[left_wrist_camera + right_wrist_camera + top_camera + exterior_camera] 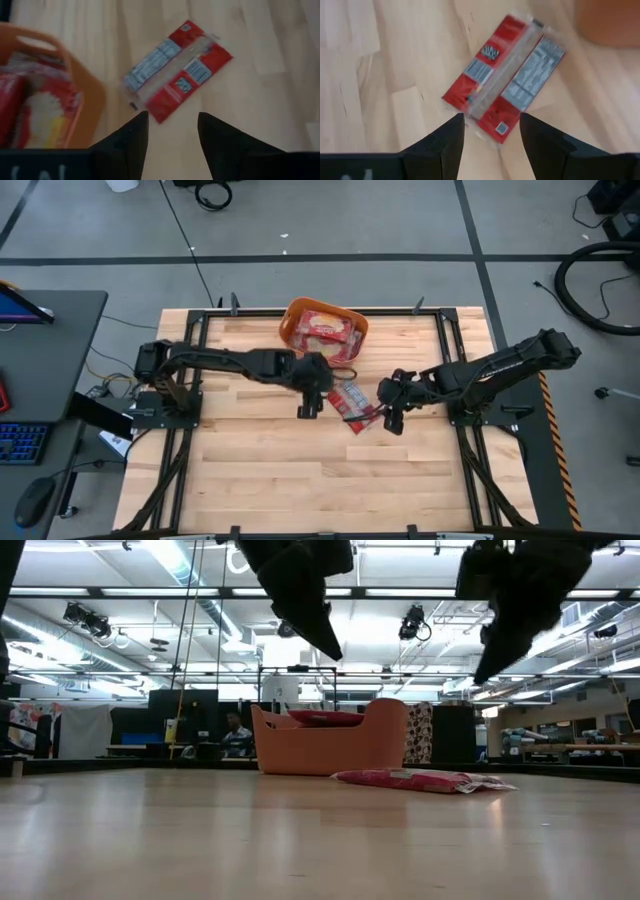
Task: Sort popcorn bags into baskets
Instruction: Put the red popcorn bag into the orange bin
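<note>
Already red popcorn bags (322, 328) inside orange tub (295, 310)

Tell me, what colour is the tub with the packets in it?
The smooth plastic tub is orange, clearest in the high view.

Wooden table (260, 470), orange tub (296, 313), loose popcorn bags (354, 404)

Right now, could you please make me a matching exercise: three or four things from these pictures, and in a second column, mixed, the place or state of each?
Things:
1. orange tub
2. popcorn packet lying label-side up
3. left claw
4. right claw

Places or states:
A. flat on bare table wood
B. open, at the packet's right
C. holds red packets
D. open, at the packet's left

Pairs: 1-C, 2-A, 3-D, 4-B
</note>
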